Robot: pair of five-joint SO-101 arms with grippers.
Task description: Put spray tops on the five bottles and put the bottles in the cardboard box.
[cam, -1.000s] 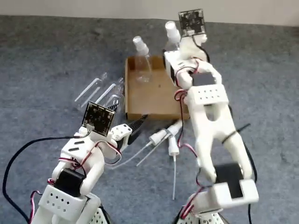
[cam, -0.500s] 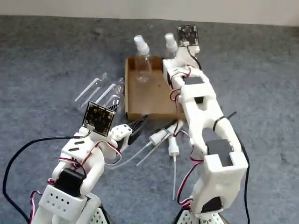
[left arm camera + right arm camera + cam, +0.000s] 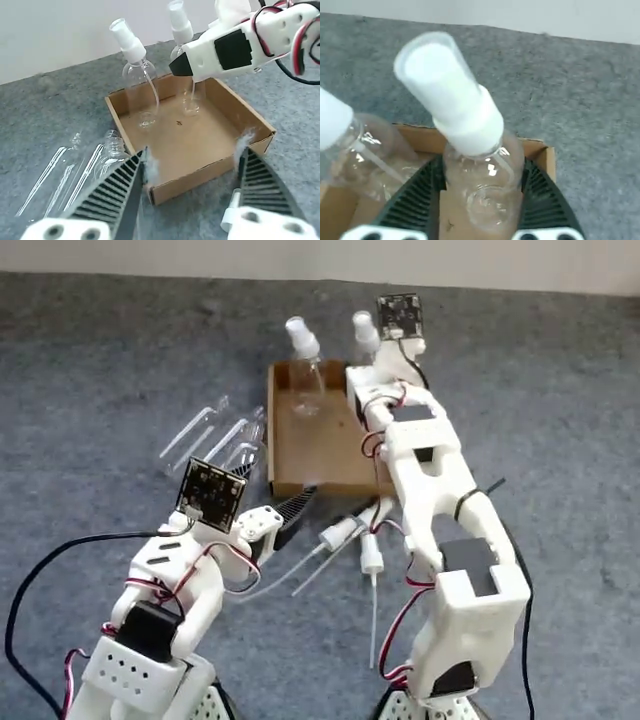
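The shallow brown cardboard box (image 3: pixel 330 455) has the right gripper (image 3: pixel 483 172) opening around a clear capped bottle (image 3: pixel 470 145) standing in its far right corner. The left gripper (image 3: pixel 192 165) hangs spread apart just outside the box's near wall. A second capped bottle (image 3: pixel 305 370) stands in the box's far left corner. Uncapped clear bottles (image 3: pixel 215 435) lie left of the box, and loose white spray tops (image 3: pixel 350 535) lie by its near wall.

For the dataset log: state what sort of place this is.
Likely a robotics lab bench: two white plastic robot arms with bare wiring, a grey carpeted table, and two clear plastic spray bottles in a shallow brown cardboard box.
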